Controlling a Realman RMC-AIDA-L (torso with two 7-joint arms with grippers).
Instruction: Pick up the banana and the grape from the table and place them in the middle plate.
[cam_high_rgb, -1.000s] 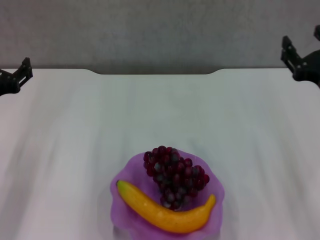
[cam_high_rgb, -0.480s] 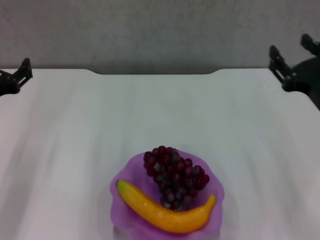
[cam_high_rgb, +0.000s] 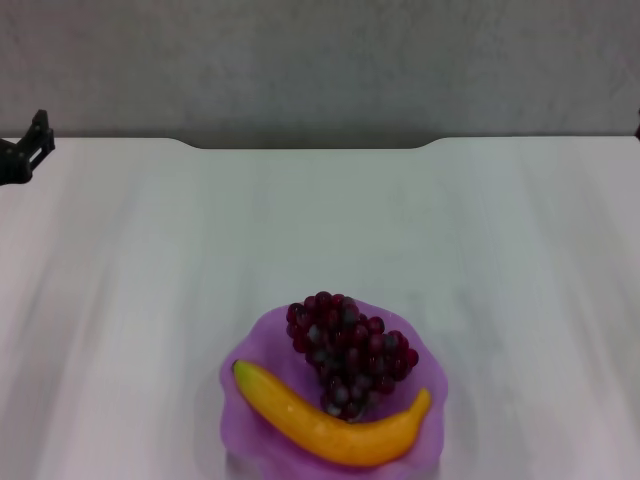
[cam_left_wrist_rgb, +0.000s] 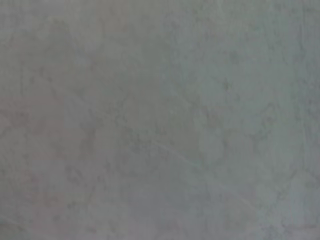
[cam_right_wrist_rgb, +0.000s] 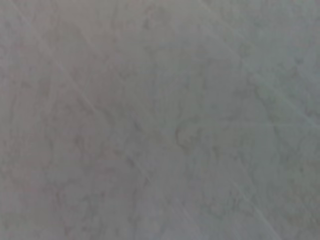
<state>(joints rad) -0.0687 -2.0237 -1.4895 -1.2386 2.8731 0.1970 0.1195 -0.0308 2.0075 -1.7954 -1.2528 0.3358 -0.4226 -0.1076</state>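
Smooth plastic banana (cam_high_rgb: 330, 425) and grape (cam_high_rgb: 348, 352) lie in plate (cam_high_rgb: 255, 345); I judge both light, slippery. Left pincer (cam_high_rgb: 22, 160) state: open.

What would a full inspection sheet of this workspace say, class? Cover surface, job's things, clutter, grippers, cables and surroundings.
Surface: white table, notched far edge.
Job's things: banana and grape both lie in the middle plate, touching each other.
Clutter: nothing seen.
Grippers: left gripper at the table's far left edge, holding nothing; right gripper not in view.
Cables: nothing seen.
Surroundings: grey wall behind the table; both wrist views show only a grey surface.
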